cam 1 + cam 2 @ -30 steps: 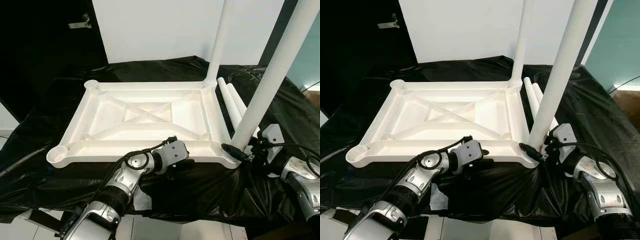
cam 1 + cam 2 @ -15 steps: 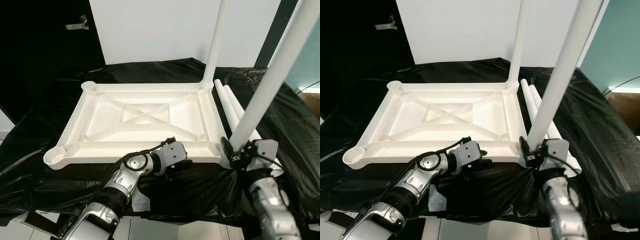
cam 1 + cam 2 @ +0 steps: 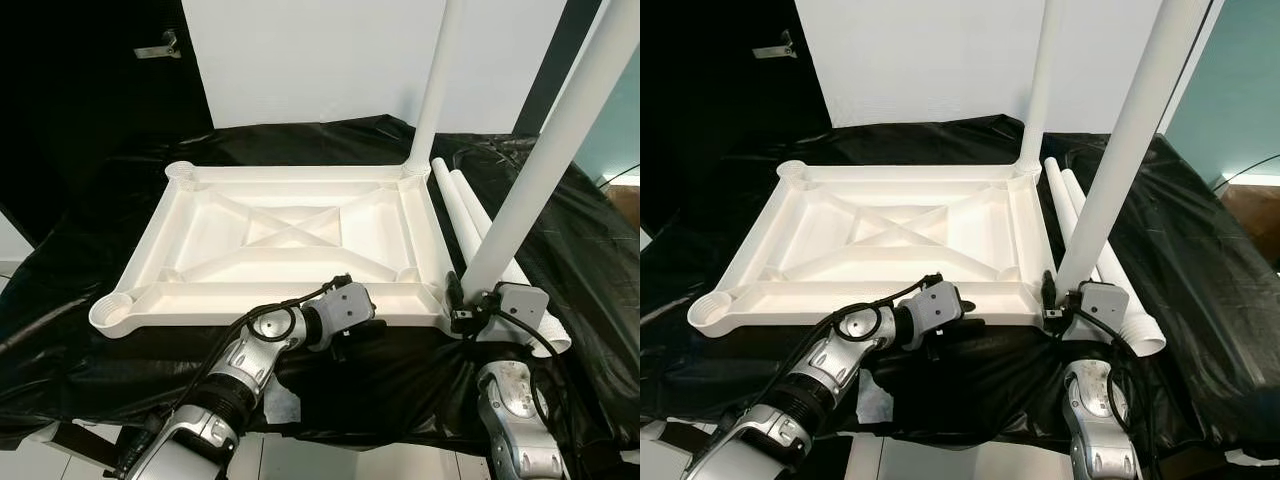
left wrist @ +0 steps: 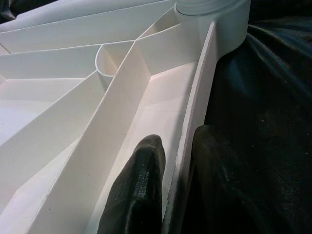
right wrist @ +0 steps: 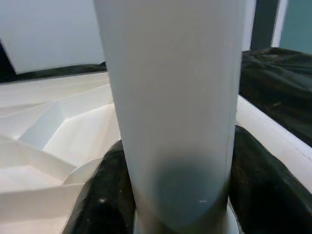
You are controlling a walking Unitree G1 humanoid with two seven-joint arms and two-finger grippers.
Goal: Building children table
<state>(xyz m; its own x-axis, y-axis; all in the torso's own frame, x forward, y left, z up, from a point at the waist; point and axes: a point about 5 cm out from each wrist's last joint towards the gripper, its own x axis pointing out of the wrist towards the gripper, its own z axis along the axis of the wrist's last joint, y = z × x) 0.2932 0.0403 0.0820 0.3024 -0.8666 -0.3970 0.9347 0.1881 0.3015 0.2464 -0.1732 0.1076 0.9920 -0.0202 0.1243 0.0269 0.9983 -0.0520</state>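
A white plastic tabletop (image 3: 200,296) lies upside down on a black cloth. One white leg (image 3: 435,90) stands in its far right corner socket. A second leg (image 3: 540,150) stands tilted in the near right corner, and my right gripper (image 3: 462,305) is shut on its base. In the right wrist view the black fingers (image 5: 100,195) flank that leg (image 5: 170,97). My left gripper (image 4: 175,141) is shut on the tabletop's near rim (image 4: 197,112), one finger inside and one outside. The near left socket (image 3: 113,312) and far left socket (image 3: 181,172) hold nothing.
Two loose white legs (image 3: 475,215) lie side by side on the cloth right of the tabletop. The black cloth (image 3: 90,220) drapes over the table's edges. A white wall (image 3: 310,60) stands behind, with a dark door (image 3: 90,80) at the left.
My right arm has swung from the right side round to the near side of the leg, its gripper staying at the leg's base. The left gripper and the tabletop have held still.
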